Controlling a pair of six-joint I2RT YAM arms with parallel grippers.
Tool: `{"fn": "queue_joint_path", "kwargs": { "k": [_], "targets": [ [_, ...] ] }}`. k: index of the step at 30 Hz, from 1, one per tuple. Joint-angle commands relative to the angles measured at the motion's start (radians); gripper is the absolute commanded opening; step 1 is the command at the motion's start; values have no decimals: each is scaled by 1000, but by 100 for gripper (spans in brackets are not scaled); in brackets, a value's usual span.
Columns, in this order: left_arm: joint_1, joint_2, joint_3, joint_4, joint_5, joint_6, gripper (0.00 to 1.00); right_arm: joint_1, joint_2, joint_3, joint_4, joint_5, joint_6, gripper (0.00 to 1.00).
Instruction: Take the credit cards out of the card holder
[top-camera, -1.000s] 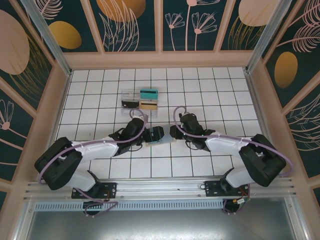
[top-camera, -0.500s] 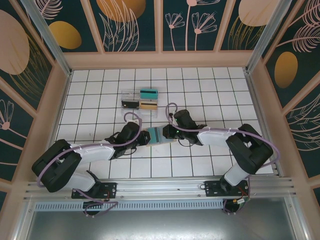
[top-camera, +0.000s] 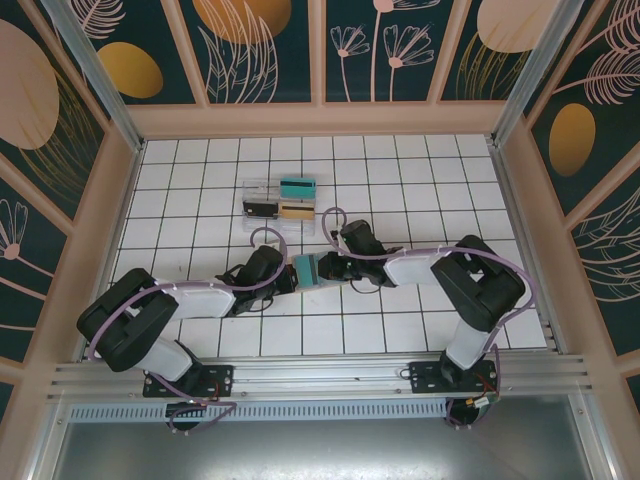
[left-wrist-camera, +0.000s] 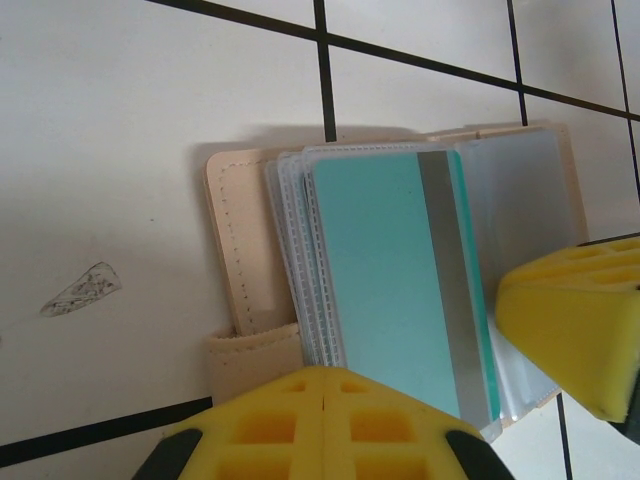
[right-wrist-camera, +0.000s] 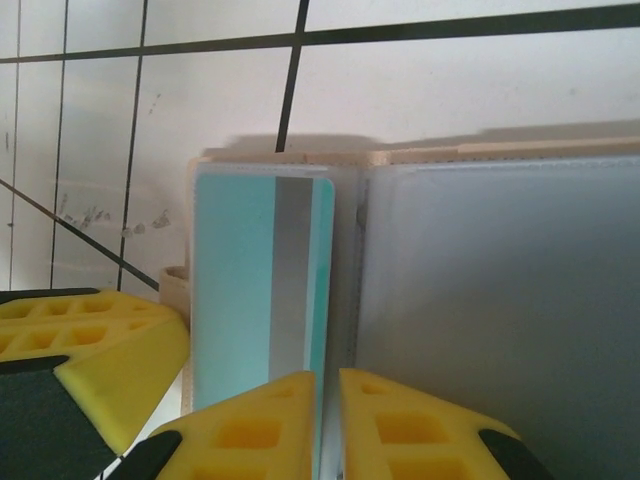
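Teal card (left-wrist-camera: 390, 290) sits in the open card holder (left-wrist-camera: 235, 250), which lies on the tiled table (top-camera: 420, 190) between my 2 grippers. Left gripper (left-wrist-camera: 322, 388): fingers pressed together at the holder's edge. Right gripper (right-wrist-camera: 328, 390): just a thin slit at the card's edge, and I can't tell if it's pinching.

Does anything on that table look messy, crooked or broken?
Nothing serious. In the left wrist view, a small grey scuff marks the white tile beside the open card holder. The holder itself looks undamaged, and its teal card sits straight in a clear sleeve.
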Motion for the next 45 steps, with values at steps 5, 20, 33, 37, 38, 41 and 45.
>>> {"fn": "queue_joint_path", "kwargs": {
  "k": [5, 20, 33, 37, 38, 41, 45],
  "targets": [
    [6, 32, 4, 20, 15, -7, 2, 5, 40, 39, 22, -25, 16, 15],
    [6, 42, 7, 18, 24, -9, 0, 4, 43, 30, 56, -78, 25, 0],
    [6, 33, -2, -29, -17, -13, 0, -73, -31, -60, 42, -56, 23, 0],
    [7, 33, 2, -24, -9, -14, 0, -71, -22, -55, 60, -72, 29, 0],
    [6, 33, 5, -26, -9, -13, 0, -68, -20, -49, 62, -79, 31, 2],
    [7, 33, 8, -30, -8, -10, 0, -55, -11, -31, 64, -88, 31, 12],
    [6, 35, 8, -29, -6, -10, 0, -44, -10, -17, 75, -95, 35, 19]
  ]
}}
